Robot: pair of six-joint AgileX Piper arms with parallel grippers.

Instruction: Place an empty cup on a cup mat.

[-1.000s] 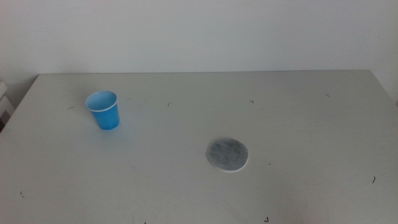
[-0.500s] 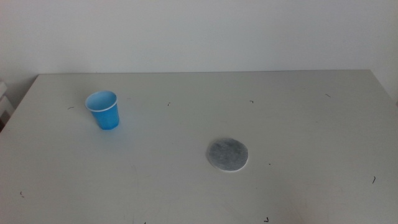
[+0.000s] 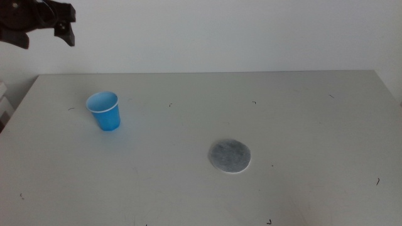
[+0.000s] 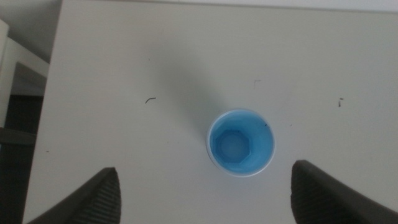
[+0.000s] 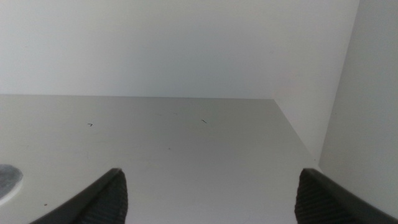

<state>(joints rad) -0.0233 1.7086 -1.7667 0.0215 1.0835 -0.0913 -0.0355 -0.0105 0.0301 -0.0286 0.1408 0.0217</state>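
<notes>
The blue cup (image 3: 104, 111) stands upright and empty on the left part of the white table (image 3: 301, 119). The grey cup mat (image 3: 229, 156) lies flat near the middle, well to the cup's right and nearer the front. My left gripper (image 3: 49, 24) hangs high above the cup. In the left wrist view its jaws are wide open and I look straight down into the cup (image 4: 240, 143). My right gripper (image 5: 208, 193) is open and empty, out of the middle view; its wrist view shows only an edge of the mat (image 5: 7, 177).
The table's left edge (image 4: 56, 74) lies close to the cup, with a dark gap and white furniture (image 4: 12, 56) beyond it. A white wall (image 3: 220, 31) runs behind the table. Small dark marks dot the tabletop.
My left arm has come into the middle view at the top left, high above the table. The cup and the mat have not moved.
</notes>
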